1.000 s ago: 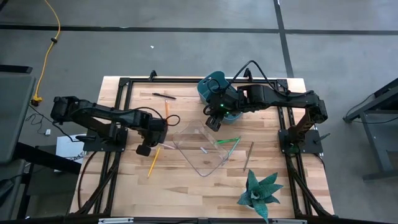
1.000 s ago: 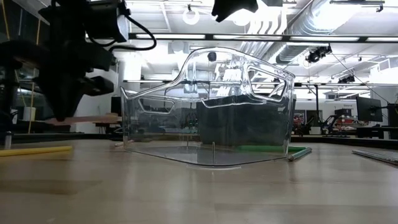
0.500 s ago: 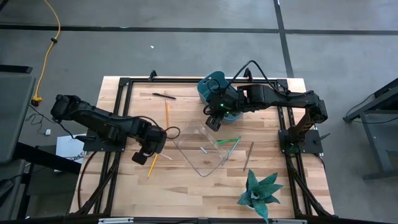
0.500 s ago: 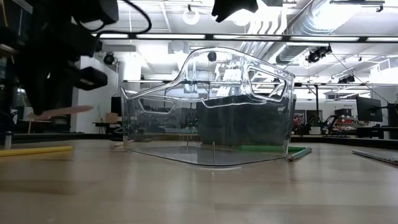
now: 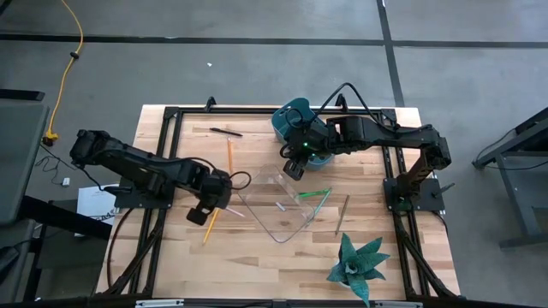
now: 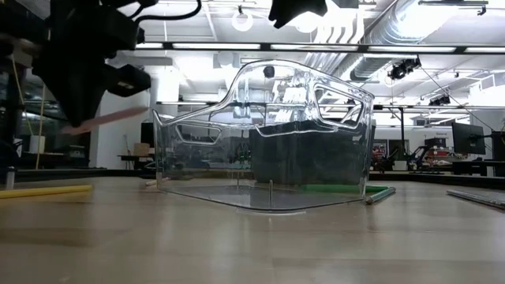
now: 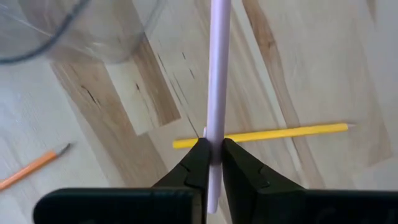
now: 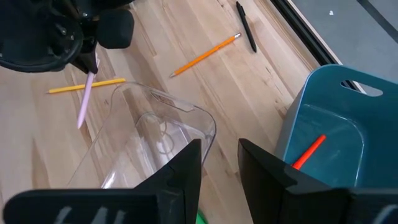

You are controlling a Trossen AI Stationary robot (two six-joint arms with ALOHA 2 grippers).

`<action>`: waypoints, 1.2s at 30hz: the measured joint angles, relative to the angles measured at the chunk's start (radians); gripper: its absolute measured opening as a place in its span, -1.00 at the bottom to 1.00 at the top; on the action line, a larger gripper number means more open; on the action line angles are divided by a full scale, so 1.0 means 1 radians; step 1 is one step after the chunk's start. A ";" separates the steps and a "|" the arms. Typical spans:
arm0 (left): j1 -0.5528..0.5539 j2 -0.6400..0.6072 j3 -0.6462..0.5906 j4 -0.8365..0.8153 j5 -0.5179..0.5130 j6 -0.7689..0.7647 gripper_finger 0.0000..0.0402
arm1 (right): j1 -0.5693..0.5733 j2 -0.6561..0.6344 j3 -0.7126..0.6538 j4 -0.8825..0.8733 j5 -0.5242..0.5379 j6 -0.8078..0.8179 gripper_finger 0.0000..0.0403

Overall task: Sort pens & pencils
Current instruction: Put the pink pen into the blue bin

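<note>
The left gripper (image 7: 211,163) held a pale pink stick (image 7: 217,74) pinched between narrow jaws above the desk (image 5: 257,248), right gripper (image 8: 219,163) open.

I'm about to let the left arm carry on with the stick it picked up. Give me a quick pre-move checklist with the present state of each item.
1. Left tool shut on the pale pink stick: ok.
2. Stick lifted clear of the table: ok; the low view shows it in the air.
3. Stick held near one end, so it may swing: not ok, most of its length sticks out past the fingers.
4. Clear bin free of arms: ok.
5. Right tool out of the way: ok; it is open and empty between the clear bin and the teal bin.
6. Yellow pencil below, apart from the held stick: ok.
</note>
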 joint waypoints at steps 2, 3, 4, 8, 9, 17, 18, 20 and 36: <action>0.000 0.000 0.014 -0.002 -0.001 -0.005 -0.90 | 0.000 0.000 0.000 0.000 0.000 -0.003 -0.52; 0.000 0.000 0.023 -0.003 -0.005 -0.007 -0.90 | 0.000 0.000 0.000 0.000 0.000 -0.008 -0.52; 0.000 -0.001 0.032 -0.003 -0.008 -0.009 -0.90 | 0.000 0.000 0.000 0.000 0.000 -0.011 -0.52; 0.000 -0.006 0.072 -0.007 -0.015 -0.026 -0.88 | 0.000 0.000 0.000 0.000 0.000 -0.021 -0.52; 0.000 -0.009 0.082 -0.013 -0.019 -0.028 -0.88 | 0.000 0.000 0.000 0.000 0.000 -0.025 -0.52; 0.000 -0.047 0.165 -0.025 -0.057 -0.053 -0.89 | 0.001 -0.001 0.000 -0.002 -0.004 -0.055 -0.52; 0.000 -0.055 0.171 -0.036 -0.062 -0.054 -0.89 | 0.001 -0.003 0.000 -0.002 -0.009 -0.061 -0.52; 0.000 -0.068 0.187 -0.043 -0.073 -0.060 -0.89 | 0.001 -0.014 0.000 0.001 -0.016 -0.072 -0.52; 0.001 -0.108 0.323 0.073 -0.249 -0.040 -0.91 | 0.001 -0.116 0.000 0.220 -0.185 -0.235 -0.52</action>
